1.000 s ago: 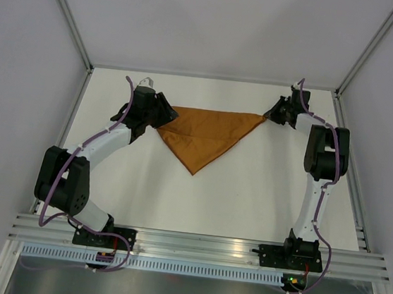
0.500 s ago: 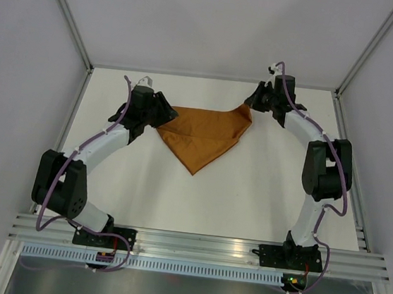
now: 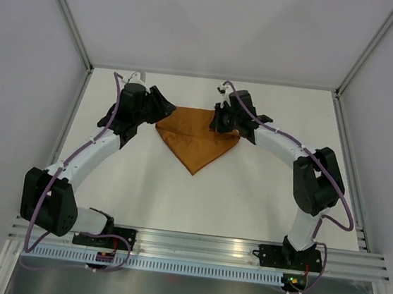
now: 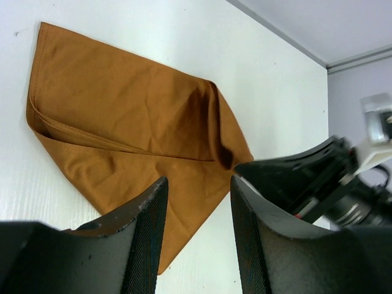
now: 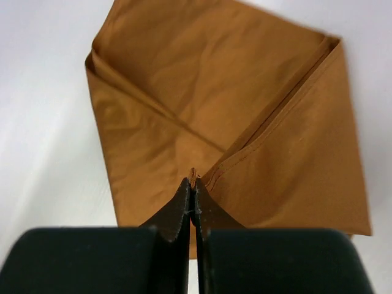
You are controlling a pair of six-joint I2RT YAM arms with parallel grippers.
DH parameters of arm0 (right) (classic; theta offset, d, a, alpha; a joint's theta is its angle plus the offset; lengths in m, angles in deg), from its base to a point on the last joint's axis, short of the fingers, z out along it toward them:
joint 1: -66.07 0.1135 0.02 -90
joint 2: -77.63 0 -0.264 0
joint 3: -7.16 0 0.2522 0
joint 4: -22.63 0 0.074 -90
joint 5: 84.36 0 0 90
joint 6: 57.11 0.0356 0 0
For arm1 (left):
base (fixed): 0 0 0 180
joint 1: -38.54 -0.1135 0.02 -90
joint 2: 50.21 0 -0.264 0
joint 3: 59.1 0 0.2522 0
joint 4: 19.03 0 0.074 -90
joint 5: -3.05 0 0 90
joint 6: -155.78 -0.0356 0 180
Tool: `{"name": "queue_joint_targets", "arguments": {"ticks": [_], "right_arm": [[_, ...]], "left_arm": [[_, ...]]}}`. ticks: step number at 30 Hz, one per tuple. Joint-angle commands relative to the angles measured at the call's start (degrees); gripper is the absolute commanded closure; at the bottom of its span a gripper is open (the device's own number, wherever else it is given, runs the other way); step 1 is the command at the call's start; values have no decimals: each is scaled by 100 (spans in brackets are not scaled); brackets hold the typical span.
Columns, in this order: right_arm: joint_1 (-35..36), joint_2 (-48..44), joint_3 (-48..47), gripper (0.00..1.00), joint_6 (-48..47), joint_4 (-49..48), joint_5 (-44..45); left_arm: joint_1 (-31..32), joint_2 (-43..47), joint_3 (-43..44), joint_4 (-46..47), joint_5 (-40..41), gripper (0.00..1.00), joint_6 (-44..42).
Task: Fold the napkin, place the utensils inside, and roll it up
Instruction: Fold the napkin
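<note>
Here the right jaws pinch a corner of the smooth rust-orange napkin (image 5: 184,104), folded kite-shaped; left jaws spread.

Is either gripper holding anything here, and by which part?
The right gripper pinches the napkin by a corner tip; the left gripper is open, holding nothing.

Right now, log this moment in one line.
step: fold | rust-orange cloth napkin: partly folded | right gripper: shut on its corner | left gripper: open, above left corner

You get bright, even light with soft shadows; the table (image 3: 262,190) glares white, and near fingers (image 4: 141,245) blur (both wrist views).
</note>
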Motion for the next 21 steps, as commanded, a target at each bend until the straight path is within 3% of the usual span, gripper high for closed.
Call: {"name": "queue_joint_targets", "arguments": {"ticks": [1, 10, 21], "right_arm": [[467, -196, 85, 98, -176, 146, 408], [1224, 121, 260, 98, -413, 199, 707], [1532, 525, 235, 98, -589, 419, 839]], "left_arm": [[-40, 272, -53, -55, -42, 49, 31], [-31, 351, -193, -99, -183, 49, 4], [-31, 333, -422, 50, -341, 49, -13]]}}
